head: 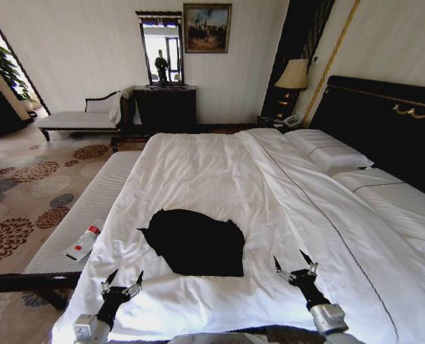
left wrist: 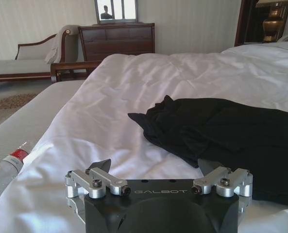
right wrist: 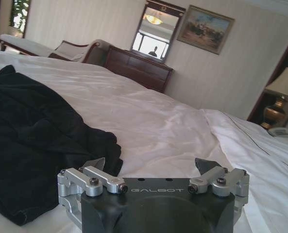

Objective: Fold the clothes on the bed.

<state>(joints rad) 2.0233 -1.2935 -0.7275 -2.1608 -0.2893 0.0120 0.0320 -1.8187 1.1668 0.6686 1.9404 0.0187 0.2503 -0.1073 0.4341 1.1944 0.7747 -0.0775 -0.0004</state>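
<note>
My left claw point(head: 124, 280) hangs over the near edge of the bed point(head: 198, 165) with its fingers spread and nothing between them, just short of the black T-shirt point(head: 196, 242) and off to its left. My right claw point(head: 293, 264) sits in the matching spot on the other side, also spread and empty, a little apart from the shirt's right edge. Neither one touches the cloth.

The shirt lies near the foot of the bed, roughly midway between the two claws, on top of the white duvet. I read the task as barely started: the garment is a rumpled, uneven patch with one point sticking out toward the left (a sleeve, I think, though I can't be sure) and creases bunched along its near side in the left wrist view. I see no clean fold line anywhere. So, by my judgement, flattening it and all the folds are left to do.

The duvet is soft and lightly wrinkled, so I expect the cloth to drag on it rather than slide. Pillows point(head: 327, 150) lie by the dark headboard point(head: 384, 129) on the right. A grey bench point(head: 90, 208) runs along the left side of the bed with a small white bottle point(head: 83, 244) lying on it. Farther back stand a dark dresser point(head: 165, 107) under a mirror point(head: 160, 49), a pale chaise point(head: 79, 118), a framed painting point(head: 207, 27) and a lamp point(head: 293, 75), over patterned carpet point(head: 26, 193).
</note>
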